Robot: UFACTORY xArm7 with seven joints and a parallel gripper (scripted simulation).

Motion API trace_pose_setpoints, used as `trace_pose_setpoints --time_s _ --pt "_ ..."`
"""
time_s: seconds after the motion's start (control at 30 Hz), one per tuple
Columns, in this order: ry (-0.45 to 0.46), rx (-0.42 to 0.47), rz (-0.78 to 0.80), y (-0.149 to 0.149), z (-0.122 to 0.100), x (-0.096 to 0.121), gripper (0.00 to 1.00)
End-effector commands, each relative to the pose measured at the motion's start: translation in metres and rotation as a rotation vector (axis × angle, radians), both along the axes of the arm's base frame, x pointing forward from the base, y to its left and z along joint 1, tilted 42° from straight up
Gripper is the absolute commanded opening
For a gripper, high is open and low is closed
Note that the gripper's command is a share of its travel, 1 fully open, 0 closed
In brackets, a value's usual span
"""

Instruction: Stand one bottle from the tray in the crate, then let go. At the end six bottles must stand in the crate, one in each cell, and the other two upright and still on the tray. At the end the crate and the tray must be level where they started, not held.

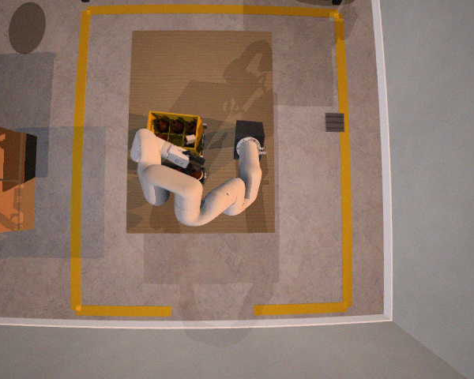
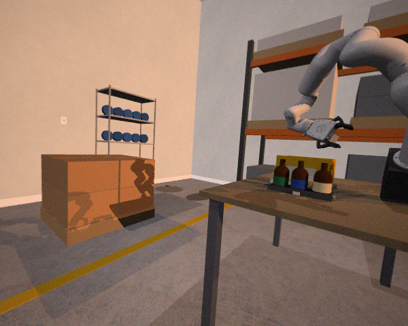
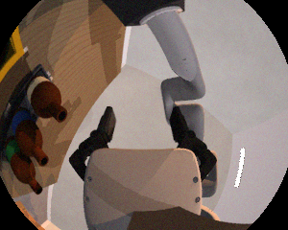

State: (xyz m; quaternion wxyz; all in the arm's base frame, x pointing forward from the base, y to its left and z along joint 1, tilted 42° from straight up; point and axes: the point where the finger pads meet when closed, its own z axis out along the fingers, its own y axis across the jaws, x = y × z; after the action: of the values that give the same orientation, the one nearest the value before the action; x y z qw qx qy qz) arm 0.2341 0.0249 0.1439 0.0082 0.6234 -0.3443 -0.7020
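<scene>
Three brown bottles stand on the dark tray (image 2: 302,191) on the table: one with a green label (image 2: 281,174), one with a blue label (image 2: 299,176) and one with a cream label (image 2: 322,179). The yellow crate (image 2: 306,164) stands right behind the tray. From above, the crate (image 1: 174,128) holds several brown bottles, and my arm hides part of it. My gripper (image 2: 332,134) is open and empty. It hangs well above the cream-label bottle, tilted sideways. In the wrist view the fingers hold nothing, and the tray bottles (image 3: 38,130) show at the left edge.
The arm's black base (image 2: 401,178) stands on the table right of the tray. A tall shelf rack (image 2: 302,87) stands behind the table. A large cardboard box (image 2: 96,194) is on the floor to the left.
</scene>
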Motion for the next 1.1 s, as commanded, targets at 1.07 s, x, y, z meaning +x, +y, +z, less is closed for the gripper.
trace_pose_setpoints --time_s 1.07 --pt "-0.393 0.001 0.110 -0.009 -0.004 0.022 1.00"
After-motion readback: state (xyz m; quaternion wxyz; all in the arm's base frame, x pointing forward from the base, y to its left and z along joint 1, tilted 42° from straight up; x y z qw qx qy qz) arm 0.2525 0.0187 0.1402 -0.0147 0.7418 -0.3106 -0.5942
